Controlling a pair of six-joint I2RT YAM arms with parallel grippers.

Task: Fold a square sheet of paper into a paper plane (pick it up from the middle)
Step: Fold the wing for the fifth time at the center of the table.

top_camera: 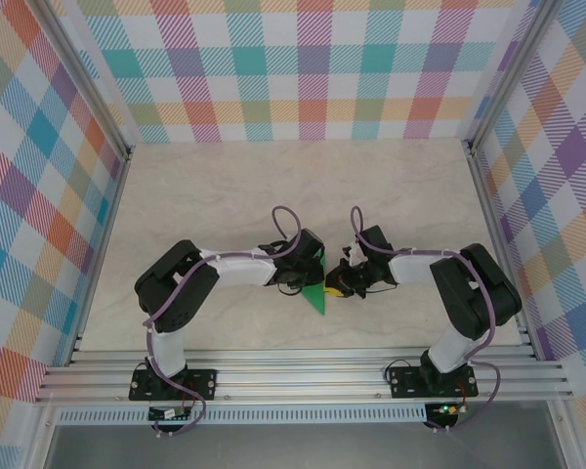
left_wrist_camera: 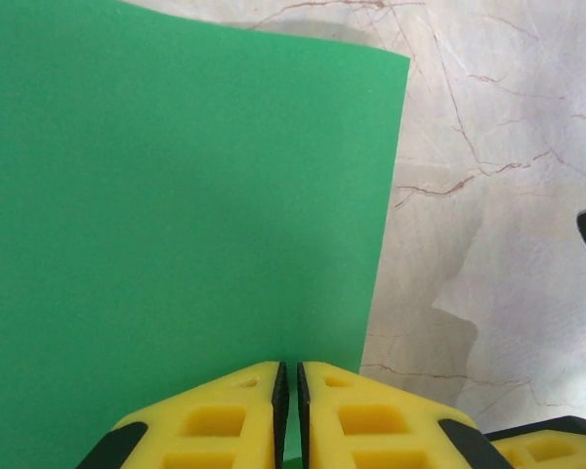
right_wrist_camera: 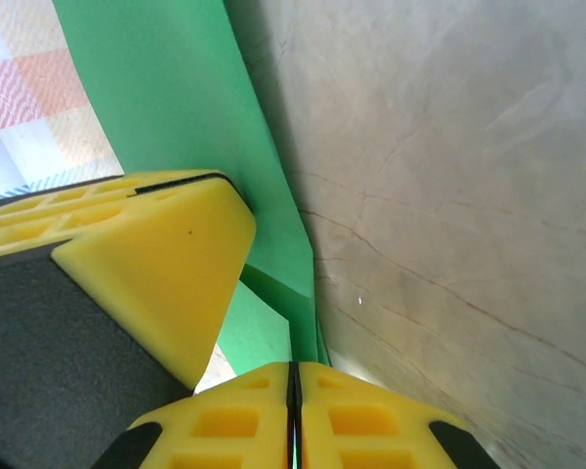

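green paper sheet (top_camera: 317,297) is held between the two arms over the middle of the table (top_camera: 273,186), near its front half. from above it shows as a small pointed triangle of flat, matte, bright green, its tip towards the arm bases, with the rest hidden under the wrists.

left gripper (left_wrist_camera: 289,415) is pinched onto the near edge of the sheet. its yellow fingers (left_wrist_camera: 225,425) are moulded plastic with square pockets and black edges, and only a thin dark slit parts them, with a sliver of green in it. ahead of them the paper spreads as a broad smooth plane with a straight right edge and a sharp far corner. the far edge lifts slightly and throws a soft shadow on the surface behind it.

right gripper (right_wrist_camera: 295,410) is likewise clamped tight, its two yellow fingertips pressed together on a thin edge of the green paper. in this wrist view the sheet runs away edge-on as a long narrow strip. straight creases and an overlapping layer show near the fingers. a blunt yellow wedge (right_wrist_camera: 166,264) on a dark grey body sits just beside the strip, on its left.

the tabletop is a pale, glossy stone pattern with fine brown veins. pastel checked walls (top_camera: 313,68) close in three sides, and a ribbed aluminium rail (top_camera: 303,376) carries the arm bases.
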